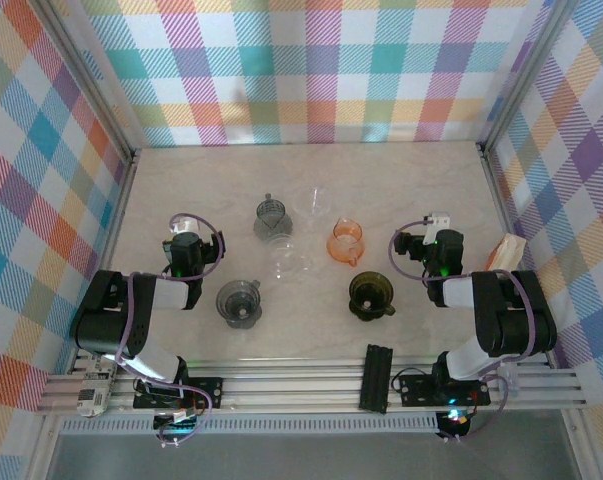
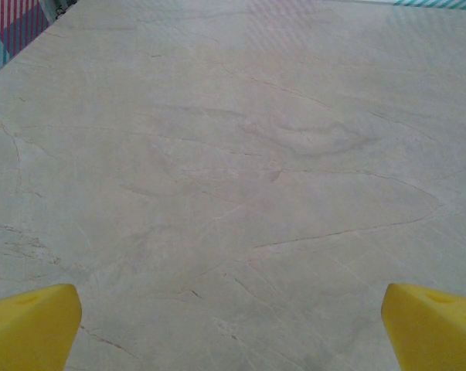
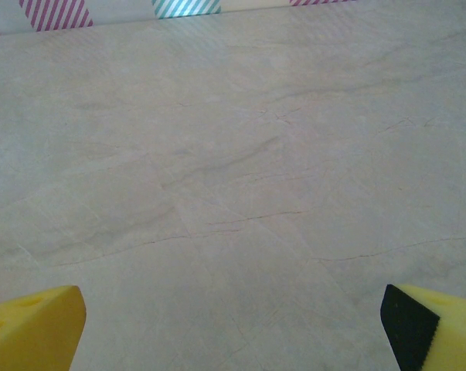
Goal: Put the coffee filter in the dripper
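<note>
Pale tan paper, the coffee filter (image 1: 505,250) sits at the bench's (image 1: 421,180) right edge, just beside my right arm, which hides part of it. Its long axis seems to run from far right toward near left; I cannot tell which end is the tip. Nearest to it stands the dark olive dripper (image 1: 371,295), mouth up, toward the near edge. My left claw (image 2: 233,332) and right claw (image 3: 233,328) both gape wide over bare marble, gripping nothing.
</note>
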